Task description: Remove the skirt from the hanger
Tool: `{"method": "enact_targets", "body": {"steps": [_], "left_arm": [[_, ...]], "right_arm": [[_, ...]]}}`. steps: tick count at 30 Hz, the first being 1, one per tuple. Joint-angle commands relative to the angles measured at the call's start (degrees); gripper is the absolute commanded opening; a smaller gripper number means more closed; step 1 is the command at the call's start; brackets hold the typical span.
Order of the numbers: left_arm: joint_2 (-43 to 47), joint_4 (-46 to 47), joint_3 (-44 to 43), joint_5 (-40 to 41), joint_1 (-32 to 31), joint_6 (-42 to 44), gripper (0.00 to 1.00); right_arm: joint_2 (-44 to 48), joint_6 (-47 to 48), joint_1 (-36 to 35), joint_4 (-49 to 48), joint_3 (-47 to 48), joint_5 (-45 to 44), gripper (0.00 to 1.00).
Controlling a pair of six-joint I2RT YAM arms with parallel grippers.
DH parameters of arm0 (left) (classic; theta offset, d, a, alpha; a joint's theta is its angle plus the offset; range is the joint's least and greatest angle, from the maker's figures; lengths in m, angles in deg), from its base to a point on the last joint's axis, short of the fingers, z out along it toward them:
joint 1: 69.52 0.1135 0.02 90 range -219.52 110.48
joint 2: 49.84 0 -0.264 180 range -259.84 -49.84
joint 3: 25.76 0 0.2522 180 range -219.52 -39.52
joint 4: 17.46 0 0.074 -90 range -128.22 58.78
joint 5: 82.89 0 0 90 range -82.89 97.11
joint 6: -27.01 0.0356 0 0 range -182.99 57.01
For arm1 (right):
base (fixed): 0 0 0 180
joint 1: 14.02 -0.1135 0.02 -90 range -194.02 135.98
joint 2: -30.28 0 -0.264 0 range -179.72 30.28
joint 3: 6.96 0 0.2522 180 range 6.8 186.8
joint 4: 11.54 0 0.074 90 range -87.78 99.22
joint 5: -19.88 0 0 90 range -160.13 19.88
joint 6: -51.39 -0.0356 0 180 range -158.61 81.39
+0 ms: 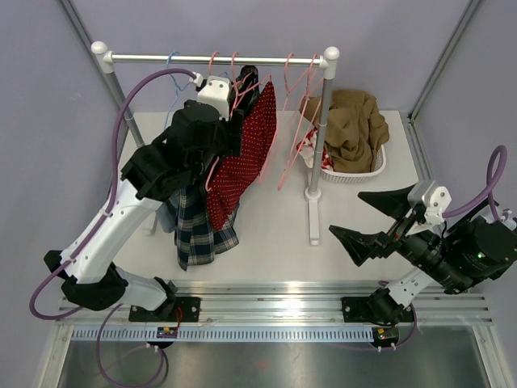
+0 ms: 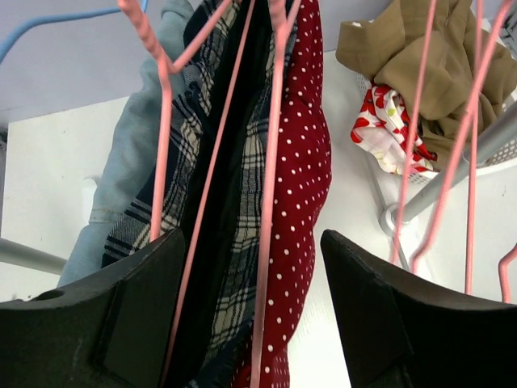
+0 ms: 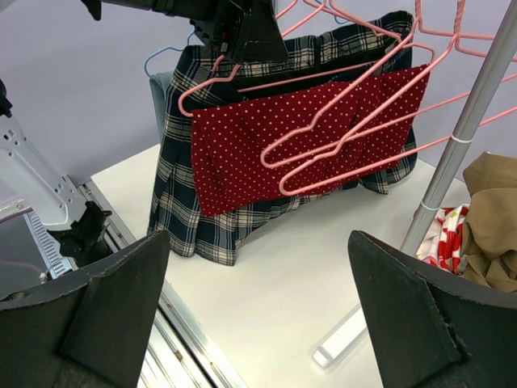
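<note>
The rail [image 1: 218, 58] runs above the far edge of the worktop [image 1: 275, 242], so the clothes hang free and can be reached from the near side. The red dotted skirt [image 1: 246, 153] drapes from a pink hanger [image 3: 212, 81] towards the far-left corner, pressed against a plaid skirt [image 1: 198, 230] behind it, with a denim garment [image 2: 129, 162] further left. The left arm reaches high so that its hand [image 2: 250, 242] meets the clothes at hanger level. That hand is released, its fingers [image 2: 113, 307] apart on either side of the pink wires and both skirts, and nothing is pinched. With both fabrics in the gap, it is not clear which skirt it is aiming at. It looks placed to close on cloth near the top edge, where a pull would probably slide the skirt off the bar. The right hand [image 1: 351, 214] hovers over the near-right part of the worktop, spread wide and empty, facing the rack. From there it could steady the hanger or take the freed skirt. A white basket [image 1: 373, 171] at the far-right corner holds a brown garment [image 1: 351, 125] and seems the likely drop-off.
</note>
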Motion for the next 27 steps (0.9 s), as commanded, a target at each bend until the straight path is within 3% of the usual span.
{"method": "enact_targets", "body": {"steps": [1, 2, 3, 7, 14, 15, 16, 19, 27], "left_arm": [[-0.23, 3.9, -0.58, -2.17, 1.21, 0.11, 0.69], [-0.75, 3.9, -0.75, -2.52, 1.65, 0.02, 0.67], [-0.85, 3.99, -0.93, -2.96, 1.91, 0.02, 0.54], [-1.81, 4.16, -1.37, -5.16, 2.44, -0.33, 0.32], [-3.31, 3.99, -2.24, -5.95, 2.79, -0.42, 0.29], [-3.31, 3.81, -2.42, -6.22, 2.88, -0.42, 0.26], [-3.74, 3.72, -2.77, -6.48, 2.88, -0.33, 0.13], [-4.89, 2.15, -6.1, -6.48, 2.88, -0.33, 0.03], [-8.58, -6.73, -27.17, -7.01, 2.88, 2.83, 0.0]], "right_arm": [[0.94, -4.47, -0.24, 1.47, -0.68, -1.54, 1.0], [0.94, -4.74, -0.24, 1.82, -0.77, -1.54, 0.99], [1.03, -5.18, -0.24, 2.26, -0.77, -1.89, 1.0], [1.82, -7.64, -0.24, 4.81, -0.95, -2.5, 0.99], [2.44, -10.36, -0.15, 7.53, -0.86, -2.77, 1.0], [2.44, -10.63, -0.24, 7.8, -0.86, -2.77, 0.99], [2.35, -10.89, -0.15, 8.32, -0.86, -2.86, 0.99], [2.35, -10.89, -0.24, 8.59, -0.95, -2.68, 0.99], [1.74, -8.18, -0.15, 4.3, -1.82, -1.1, 1.0]]}}
